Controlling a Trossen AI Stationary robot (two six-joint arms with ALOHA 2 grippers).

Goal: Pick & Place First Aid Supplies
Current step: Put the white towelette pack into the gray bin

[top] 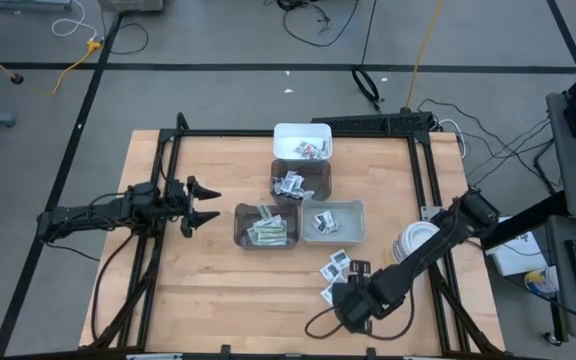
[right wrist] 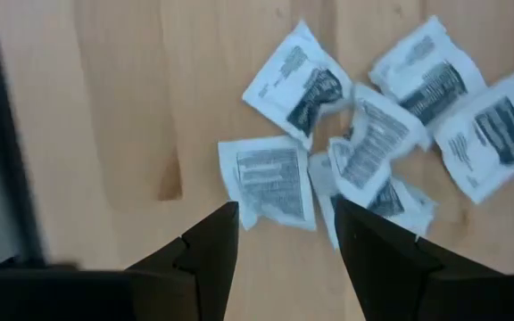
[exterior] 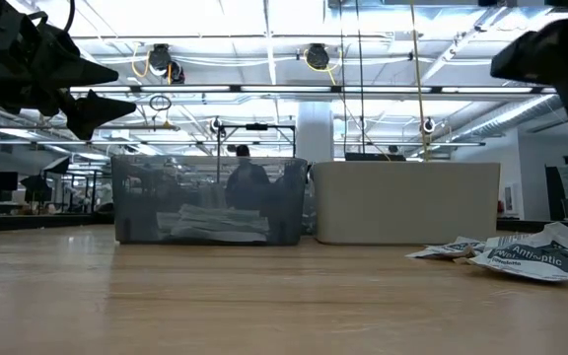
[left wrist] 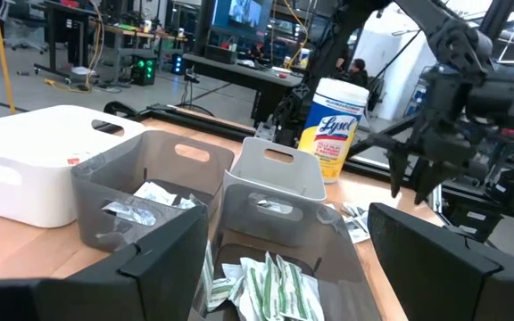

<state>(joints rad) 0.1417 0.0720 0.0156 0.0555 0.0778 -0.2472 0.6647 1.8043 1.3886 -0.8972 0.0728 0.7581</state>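
The right gripper [right wrist: 282, 234] hangs over the loose sachets [right wrist: 266, 178] a little right of the table's [top: 198, 290] middle, its fingers spread with nothing between them. The nearest sachet lies flat just ahead of the fingertips, partly tucked against the others, which overlap in a small heap.

These packets look thin, light and limp: foil or paper wrappers that will likely bend instead of resisting, and slide on the smooth wood if pushed sideways. Lying flat, they give the fingers little to bite on. A good hold would probably be a free corner or raised edge of the nearest sachet, pinched from above, taking care not to lift a neighbour with it.

Beyond them stand the bins [top: 332, 221], some already holding packets; a yellow canister [left wrist: 333, 127] sits further off.

The left gripper [top: 196, 205] waits, spread and empty, above the table's left side.
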